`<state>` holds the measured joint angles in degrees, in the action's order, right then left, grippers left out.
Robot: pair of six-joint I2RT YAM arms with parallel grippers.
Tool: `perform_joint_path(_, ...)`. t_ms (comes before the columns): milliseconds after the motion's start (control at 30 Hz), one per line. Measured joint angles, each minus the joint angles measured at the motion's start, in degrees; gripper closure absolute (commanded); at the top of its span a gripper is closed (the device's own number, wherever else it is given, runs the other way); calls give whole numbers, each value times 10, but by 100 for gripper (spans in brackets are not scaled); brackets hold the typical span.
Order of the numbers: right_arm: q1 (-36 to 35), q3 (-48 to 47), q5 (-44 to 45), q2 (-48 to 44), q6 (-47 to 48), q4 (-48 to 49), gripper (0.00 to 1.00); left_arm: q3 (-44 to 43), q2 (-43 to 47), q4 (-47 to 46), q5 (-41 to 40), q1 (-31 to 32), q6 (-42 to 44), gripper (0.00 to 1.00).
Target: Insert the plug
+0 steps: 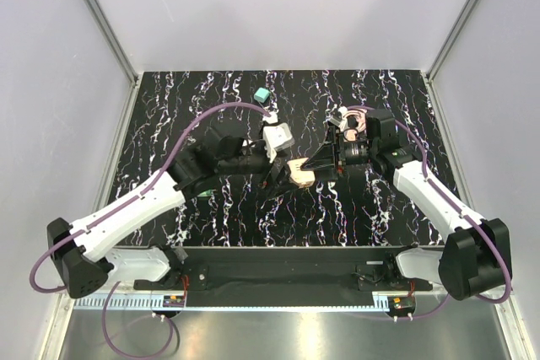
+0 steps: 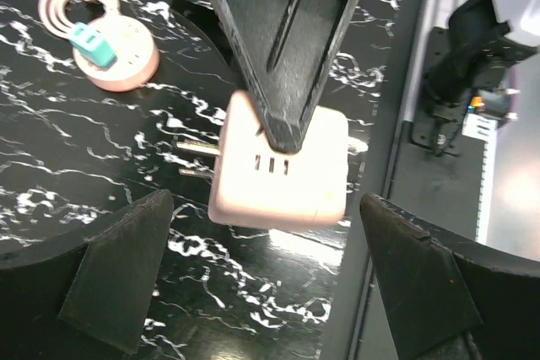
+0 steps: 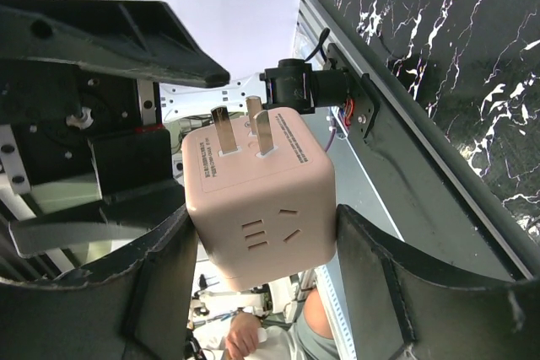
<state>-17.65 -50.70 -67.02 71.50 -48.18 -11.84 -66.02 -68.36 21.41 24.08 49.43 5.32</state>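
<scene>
The teal plug [image 1: 262, 94] sits on the black marbled table at the back, apart from both grippers. My right gripper [image 1: 309, 169] is shut on a pink cube socket adapter [image 1: 301, 174] and holds it above the table's middle. In the right wrist view the adapter [image 3: 257, 208] sits between the fingers [image 3: 160, 284], its metal prongs pointing away. My left gripper [image 1: 278, 180] is open and empty beside the adapter. In the left wrist view its fingers [image 2: 118, 276] spread wide, with the adapter [image 2: 283, 183] just beyond them.
A pink round reel [image 2: 118, 61] with a coiled pink cable and a teal piece [image 2: 91, 44] on it lies past the adapter. It shows partly by the right wrist [image 1: 348, 120]. A bit of green [image 1: 207, 195] shows under my left arm. Walls enclose the table.
</scene>
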Motion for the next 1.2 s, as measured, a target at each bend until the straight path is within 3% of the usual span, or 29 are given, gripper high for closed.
perform_joint_path(333,-3,4,2,-2,-11,0,99,-8,-27,0,-31,23,17,21)
perform_joint_path(433,-3,5,7,-2,-12,1,97,-8,-31,1,-28,26,18,45)
perform_joint_path(467,-3,5,7,-2,-12,1,94,-8,-31,1,-28,27,19,60)
perform_joint_path(567,-3,6,12,-2,-16,0,78,-8,-31,3,-26,27,21,85)
perform_joint_path(600,-3,7,13,-2,-16,0,74,-8,-31,3,-25,27,21,88)
perform_joint_path(633,-3,7,13,-2,-16,0,61,-8,-32,3,-24,27,20,91)
perform_joint_path(700,-3,7,15,-2,-16,0,53,-8,-33,3,-22,27,17,100)
perform_joint_path(733,-3,7,16,-2,-16,0,45,-8,-34,2,-21,26,14,100)
perform_joint_path(867,-3,7,20,-2,-17,-2,32,-8,-35,0,-20,24,-3,100)
perform_joint_path(1200,-2,-62,112,-22,96,-106,12,34,-23,-33,17,-4,-88,100)
